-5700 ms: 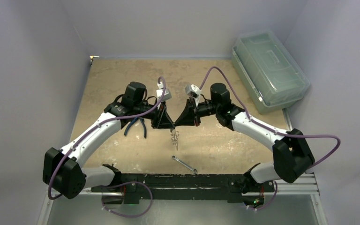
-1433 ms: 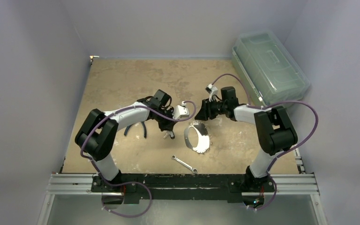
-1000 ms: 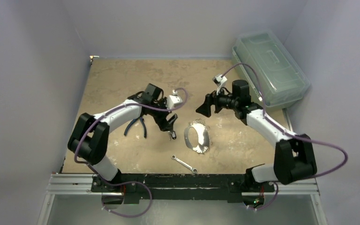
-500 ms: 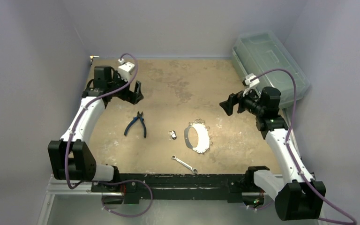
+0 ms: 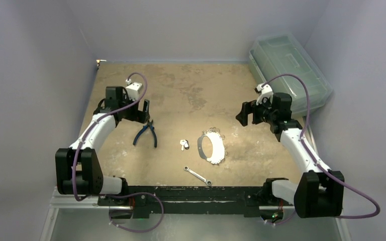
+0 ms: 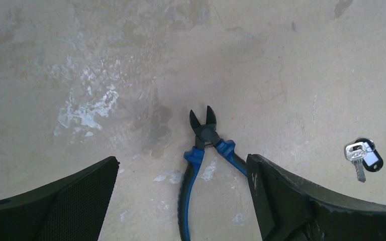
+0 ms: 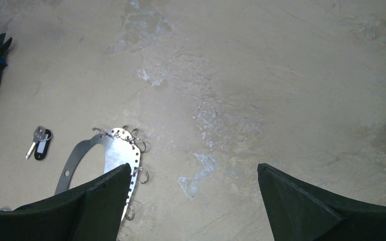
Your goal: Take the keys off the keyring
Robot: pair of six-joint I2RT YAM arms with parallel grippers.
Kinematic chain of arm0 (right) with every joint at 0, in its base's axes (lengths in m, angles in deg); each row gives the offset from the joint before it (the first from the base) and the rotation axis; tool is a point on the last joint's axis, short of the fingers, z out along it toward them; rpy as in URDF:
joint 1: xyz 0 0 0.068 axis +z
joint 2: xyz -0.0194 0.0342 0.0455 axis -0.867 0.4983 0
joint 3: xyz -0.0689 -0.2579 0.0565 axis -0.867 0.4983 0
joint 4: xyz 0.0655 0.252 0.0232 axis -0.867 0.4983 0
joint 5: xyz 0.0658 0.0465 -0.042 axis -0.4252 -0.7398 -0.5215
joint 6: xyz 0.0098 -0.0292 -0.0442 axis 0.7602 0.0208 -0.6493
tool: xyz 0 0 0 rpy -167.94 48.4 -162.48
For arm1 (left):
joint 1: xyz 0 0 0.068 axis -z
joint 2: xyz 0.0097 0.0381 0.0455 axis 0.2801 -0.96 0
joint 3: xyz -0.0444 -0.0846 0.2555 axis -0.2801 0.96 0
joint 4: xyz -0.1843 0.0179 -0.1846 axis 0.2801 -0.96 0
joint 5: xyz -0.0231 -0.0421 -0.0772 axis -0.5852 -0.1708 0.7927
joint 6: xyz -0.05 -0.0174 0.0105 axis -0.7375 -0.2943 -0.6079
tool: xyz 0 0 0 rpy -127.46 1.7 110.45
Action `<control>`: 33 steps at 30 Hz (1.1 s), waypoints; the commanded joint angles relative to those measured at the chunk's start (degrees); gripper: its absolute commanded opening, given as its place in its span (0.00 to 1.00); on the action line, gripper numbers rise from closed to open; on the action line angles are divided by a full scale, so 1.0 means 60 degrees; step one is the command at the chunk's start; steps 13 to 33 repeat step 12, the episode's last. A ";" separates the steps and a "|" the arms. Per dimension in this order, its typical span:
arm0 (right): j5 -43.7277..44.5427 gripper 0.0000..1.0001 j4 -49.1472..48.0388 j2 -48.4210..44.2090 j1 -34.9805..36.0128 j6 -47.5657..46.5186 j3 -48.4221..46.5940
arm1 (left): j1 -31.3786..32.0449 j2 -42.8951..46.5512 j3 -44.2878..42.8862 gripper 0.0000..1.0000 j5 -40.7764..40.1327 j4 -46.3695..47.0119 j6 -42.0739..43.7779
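Silvery keys (image 5: 183, 144) flat on bench (image 5: 181, 90), near oval white-and-grey keyring (image 5: 212, 147) but apart from it. Left pincer (image 6: 182, 160) spread wide above blue-handled pliers (image 6: 201, 150), holding nothing. Right pincer (image 7: 194, 166) spread wide near keyring, likewise empty.

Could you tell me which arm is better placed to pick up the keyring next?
Right, probably: the right gripper hovers open nearest the keyring; the left gripper hangs over the pliers, the keys lying between.
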 commanded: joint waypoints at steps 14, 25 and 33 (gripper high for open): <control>-0.0045 0.99 -0.0173 -0.0196 -0.0015 -0.0030 -0.0092 | 0.0004 0.0460 0.0137 0.99 -0.0241 0.0521 -0.0285; -0.0045 0.99 -0.0173 -0.0196 -0.0015 -0.0030 -0.0092 | 0.0004 0.0460 0.0137 0.99 -0.0241 0.0521 -0.0285; -0.0045 0.99 -0.0173 -0.0196 -0.0015 -0.0030 -0.0092 | 0.0004 0.0460 0.0137 0.99 -0.0241 0.0521 -0.0285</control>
